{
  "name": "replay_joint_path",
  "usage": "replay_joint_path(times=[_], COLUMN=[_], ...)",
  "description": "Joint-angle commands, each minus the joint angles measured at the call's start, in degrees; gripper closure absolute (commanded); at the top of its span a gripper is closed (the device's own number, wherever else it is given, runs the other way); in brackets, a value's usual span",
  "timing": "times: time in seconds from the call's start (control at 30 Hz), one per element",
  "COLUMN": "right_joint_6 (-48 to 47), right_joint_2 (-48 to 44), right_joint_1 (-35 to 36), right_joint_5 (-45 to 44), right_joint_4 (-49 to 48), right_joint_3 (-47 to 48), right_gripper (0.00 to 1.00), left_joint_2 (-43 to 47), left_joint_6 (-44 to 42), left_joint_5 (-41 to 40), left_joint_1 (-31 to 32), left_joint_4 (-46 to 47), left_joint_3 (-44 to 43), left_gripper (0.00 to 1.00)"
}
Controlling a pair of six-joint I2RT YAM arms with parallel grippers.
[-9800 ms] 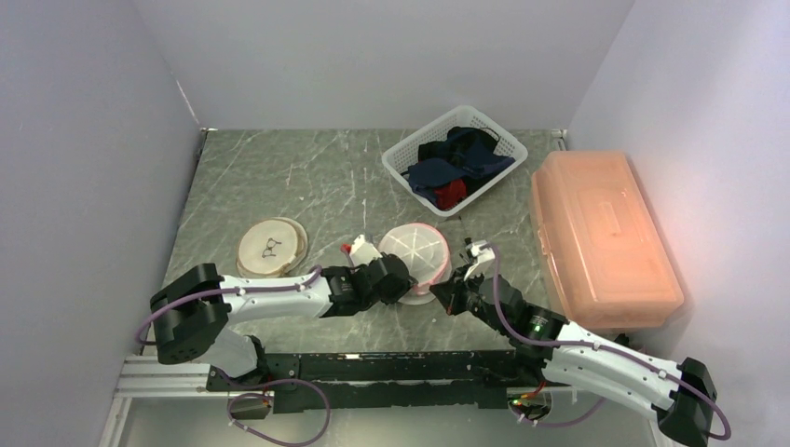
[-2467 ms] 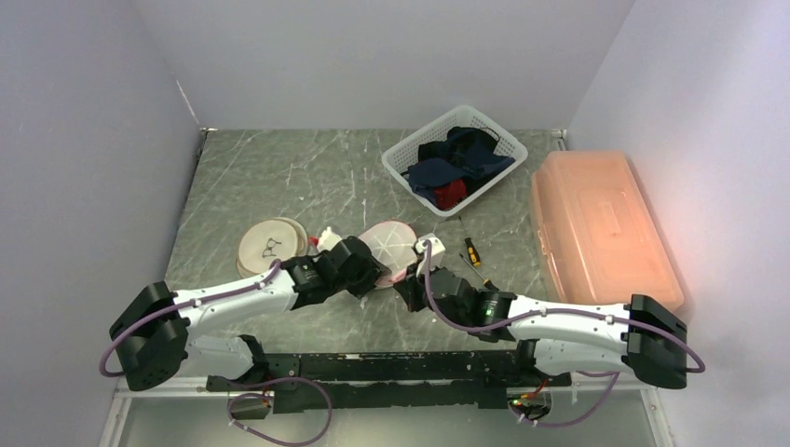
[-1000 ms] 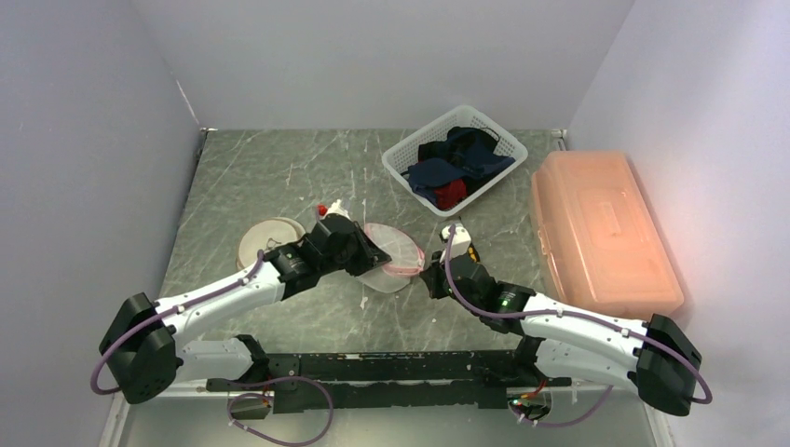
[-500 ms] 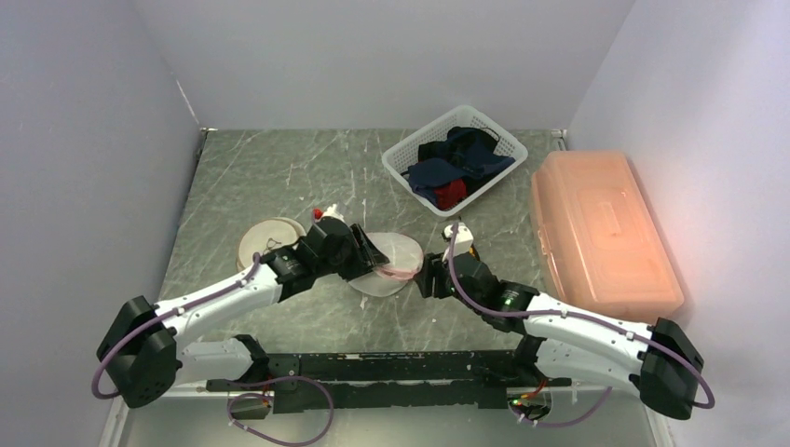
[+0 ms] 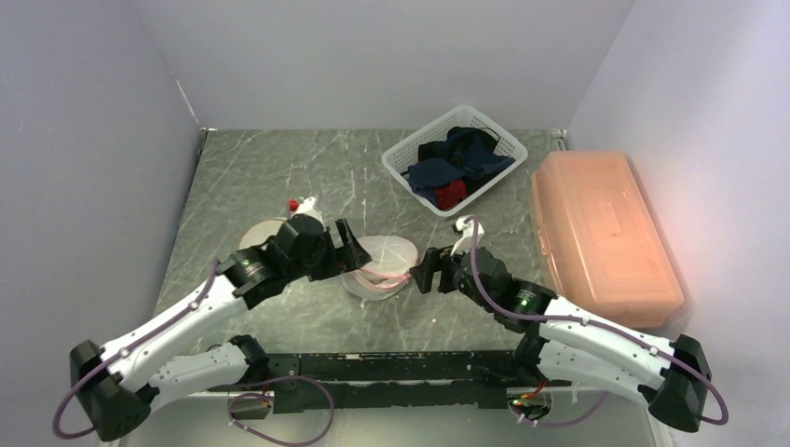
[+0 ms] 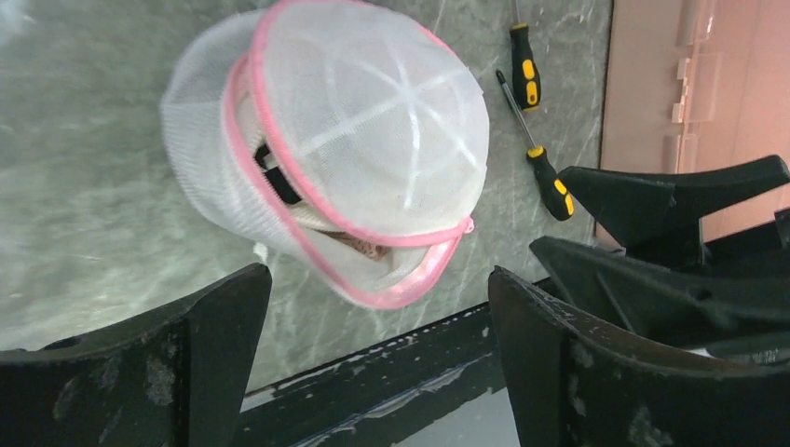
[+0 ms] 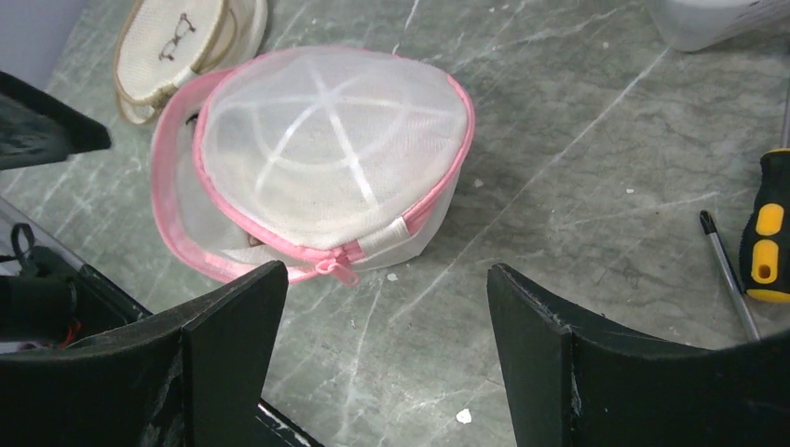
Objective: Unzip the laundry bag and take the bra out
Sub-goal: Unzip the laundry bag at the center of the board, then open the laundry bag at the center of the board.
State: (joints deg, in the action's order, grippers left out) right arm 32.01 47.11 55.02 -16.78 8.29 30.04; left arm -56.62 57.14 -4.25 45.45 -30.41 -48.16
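Two pincers flank the bag (image 5: 382, 265), one each side, neither touching it. The left pincer (image 6: 377, 277) has its jaws wide apart and nothing between them. The right pincer (image 7: 387, 272) is likewise spread and empty. The bag sits free on the tabletop (image 5: 270, 177), near the front edge, between the arms. Likely reason for the stance: the zip looks mostly run, so both are let go and placed for a new grab, one to pin the bag and one to reach in.

Bag look: a round white mesh dome with pink trim and stiff white ribs crossing the top. The lid gapes along the pink zip on the left arm's side. The zip pull (image 7: 337, 271) hangs at the edge facing the right pincer. The bra (image 6: 359, 244) is inside and not yet out: cream padding and a dark strap show through the gap.

Nearby: two screwdrivers (image 6: 545, 168) lie beside the bag to the right, and a round case (image 7: 177, 42) sits just behind it on the left. The basket (image 5: 396, 163) and orange box (image 5: 601, 237) are well apart.
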Motion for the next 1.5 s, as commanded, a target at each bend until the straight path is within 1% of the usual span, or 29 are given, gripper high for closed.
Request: replay_joint_path(times=[0.0,0.1,0.17,0.23,0.3,0.37,0.43,0.57,0.73,0.9,1.0,1.1,1.2,1.33,1.47], right_joint_6=[-0.23,-0.76,-0.8,-0.44,-0.14,-0.11,-0.2,-0.33,-0.14,-0.95,-2.06,-3.11,-3.55,-3.11,-2.6], right_joint_2=[-2.56,-1.57,0.64,3.27,5.75,7.42,8.54,8.64,7.14,7.46,8.33,8.59,8.78,8.46,8.04], right_joint_1=[-0.55,-0.75,-0.73,-0.79,-0.76,-0.79,-0.77,-0.75,-0.78,-0.71,-0.67,-0.44,-0.11,-0.15,-0.04], right_joint_5=[0.14,0.97,2.05,3.14,3.7,3.95,4.07,4.38,4.35,5.18,6.12,6.88,6.87,6.5,6.08], right_joint_4=[-3.59,-6.07,-7.57,-10.03,-11.84,-12.99,-13.55,-13.61,-13.91,-14.08,-13.75,-13.6,-12.94,-13.02,-12.79], right_joint_3=[0.6,0.5,0.98,1.38,2.07,2.95,3.25,2.52,0.74,0.55,1.41,2.27,3.04,2.63,2.06], right_gripper=[0.17,0.17,0.17,0.18,0.18,0.19,0.2,0.21,0.21,0.21,0.21,0.22,0.22,0.22,0.22], left_joint_2=[6.26,9.03,9.35,7.61,3.59,1.09,-0.34,-2.88,-1.95,1.36,3.02,4.41,5.27,3.61,-0.84], left_joint_6=[-8.57,-11.48,-13.69,-14.5,-14.81,-14.64,-14.89,-14.79,-10.68,-7.03,-6.16,-5.64,-4.37,-0.93,3.76], left_joint_5=[-6.35,-8.21,-8.17,-7.38,-4.51,-1.82,0.11,-0.6,0.99,1.08,1.28,2.14,3.61,8.87,14.45], left_joint_1=[-0.19,-0.2,-0.19,-0.72,-2.11,-3.0,-3.39,-4.23,-7.02,-7.79,-7.92,-7.99,-8.34,-9.24,-10.27], left_joint_4=[-10.38,-9.37,-5.57,-1.67,2.07,5.97,10.11,10.56,12.17,13.46,14.5,16.22,18.44,23.56,29.8], left_joint_3=[-4.33,-4.39,-3.23,-1.99,-1.79,-1.39,-0.19,1.0,7.67,14.11,16.13,16.86,17.53,18.73,20.67], left_gripper=[0.09,0.1,0.09,0.1,0.14,0.23,0.28,0.38,0.44,0.44,0.43,0.39,0.31,0.24,0.22])
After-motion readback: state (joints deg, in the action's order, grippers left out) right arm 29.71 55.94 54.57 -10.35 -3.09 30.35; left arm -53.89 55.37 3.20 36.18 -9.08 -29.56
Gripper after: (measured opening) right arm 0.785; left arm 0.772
